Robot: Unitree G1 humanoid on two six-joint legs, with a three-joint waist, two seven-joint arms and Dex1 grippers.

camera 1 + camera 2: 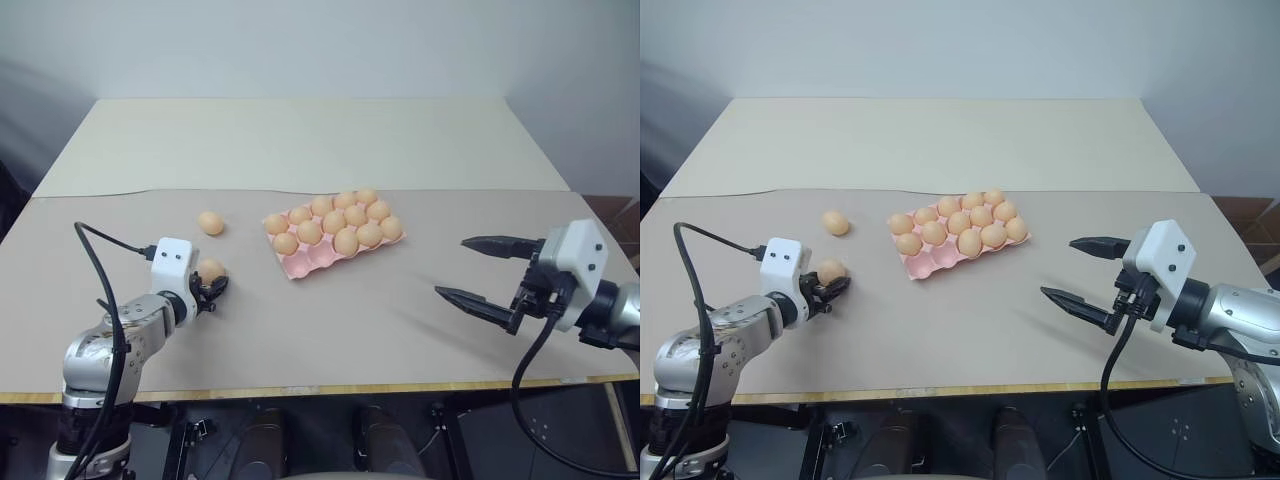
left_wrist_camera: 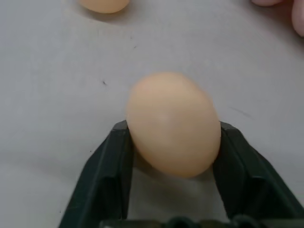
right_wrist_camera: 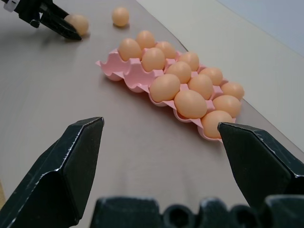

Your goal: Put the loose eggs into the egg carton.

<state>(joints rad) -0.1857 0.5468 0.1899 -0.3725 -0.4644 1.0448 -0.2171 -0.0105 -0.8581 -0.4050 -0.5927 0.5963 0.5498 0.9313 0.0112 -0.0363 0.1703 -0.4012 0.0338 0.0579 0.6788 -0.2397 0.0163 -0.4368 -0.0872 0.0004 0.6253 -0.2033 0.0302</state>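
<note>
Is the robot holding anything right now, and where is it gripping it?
Yes. The left gripper is shut on a loose egg, pinched across its sides. The right gripper is open, holding nothing.

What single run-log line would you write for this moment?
left pincer: shut on egg on table | right pincer: open, holding nothing | egg carton: two near cups unfilled | other loose egg: on table

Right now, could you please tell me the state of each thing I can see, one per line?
Left hand: shut on an egg that sits on the table.
Right hand: open, holding nothing, off to the side of the carton.
Other loose egg: lying free on the table.
Egg carton: mostly filled, with bare cups at its near-left end.
</note>
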